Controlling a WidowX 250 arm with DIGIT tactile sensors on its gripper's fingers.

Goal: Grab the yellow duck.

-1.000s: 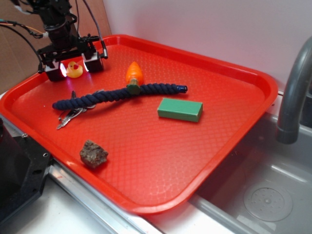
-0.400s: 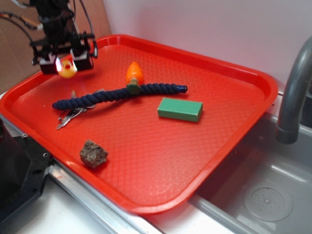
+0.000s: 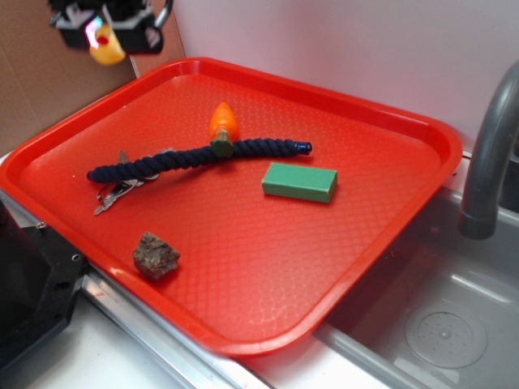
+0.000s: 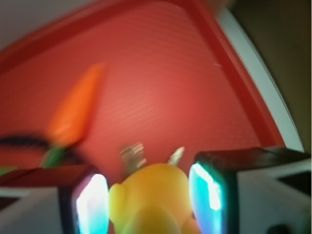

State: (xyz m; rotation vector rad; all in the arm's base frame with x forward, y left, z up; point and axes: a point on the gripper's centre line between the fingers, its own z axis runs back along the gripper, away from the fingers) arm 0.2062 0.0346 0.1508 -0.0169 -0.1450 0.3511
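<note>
Yellow shows between the two lit fingers [image 4: 207,192]: the duck [image 3: 106,50] is pinched there, and the gripper [image 3: 104,32] has closed on it as far as the toy's body allows. A second ago the duck sat on the far left corner of the tray [image 3: 422,190] with the fingers set down either side of it. Since then the arm has climbed steadily, and now duck and gripper hang up at the top left of the exterior view, well clear of the tray floor and about over its far left rim. The wrist view agrees: the duck [image 4: 151,200] fills the gap between the pads, with the red tray blurred and far below.

Nothing else on the tray has stirred. The carrot [image 3: 223,126] lies with its green tip on the rope [image 3: 195,156], the green block [image 3: 299,181] is to the right of them, the rock [image 3: 156,255] near the front edge, and the bunch of metal keys under the rope's left end.

To my eye the grab is done; the lift proves the hold. The only risk I see is the rounded toy squirting out of so narrow a pinch.
</note>
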